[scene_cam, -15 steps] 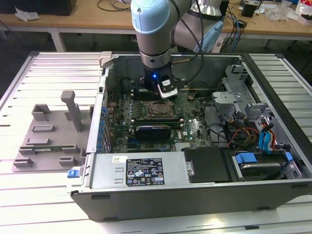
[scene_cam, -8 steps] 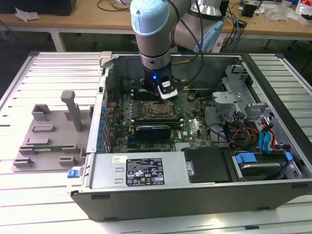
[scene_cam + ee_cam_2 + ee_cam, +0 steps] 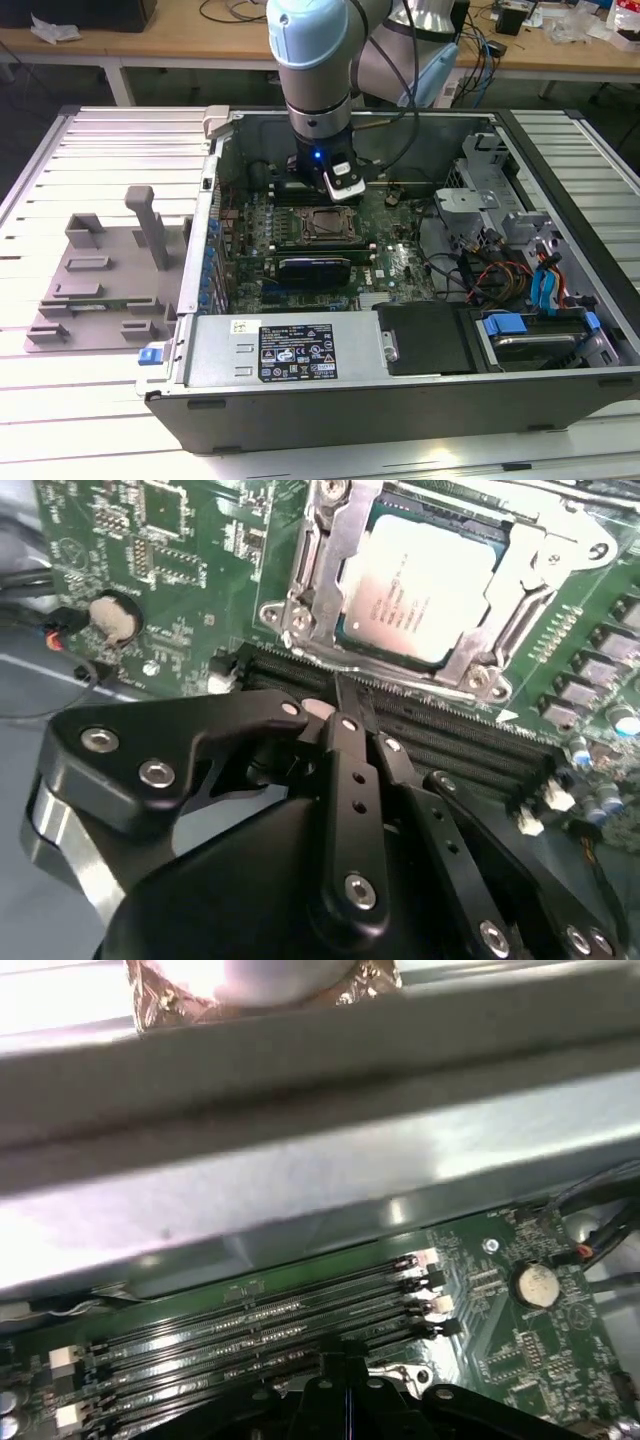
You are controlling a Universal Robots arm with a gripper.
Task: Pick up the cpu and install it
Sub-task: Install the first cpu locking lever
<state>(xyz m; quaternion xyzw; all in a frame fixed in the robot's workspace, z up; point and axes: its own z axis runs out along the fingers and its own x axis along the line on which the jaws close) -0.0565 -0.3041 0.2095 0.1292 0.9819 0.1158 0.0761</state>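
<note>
The cpu [image 3: 420, 580], a silver-grey square chip, lies flat inside the metal-framed socket [image 3: 300, 570] on the green motherboard [image 3: 170, 550]. In the exterior view the cpu [image 3: 326, 226] sits in the middle of the open computer case [image 3: 400, 400]. My gripper [image 3: 340, 702] hangs just beside the socket, over the black memory slots [image 3: 250, 1325], apart from the chip. Its black fingers [image 3: 352, 770] meet at the tips with nothing between them. In the first wrist view the gripper [image 3: 345, 1365] points down at those slots.
A grey plastic fixture [image 3: 100, 280] with upright blocks lies on the slatted table at the exterior view's left. Cables [image 3: 490, 270] and blue drive bays [image 3: 535, 330] fill the case at the exterior view's right. A round coin battery [image 3: 112, 615] sits on the board.
</note>
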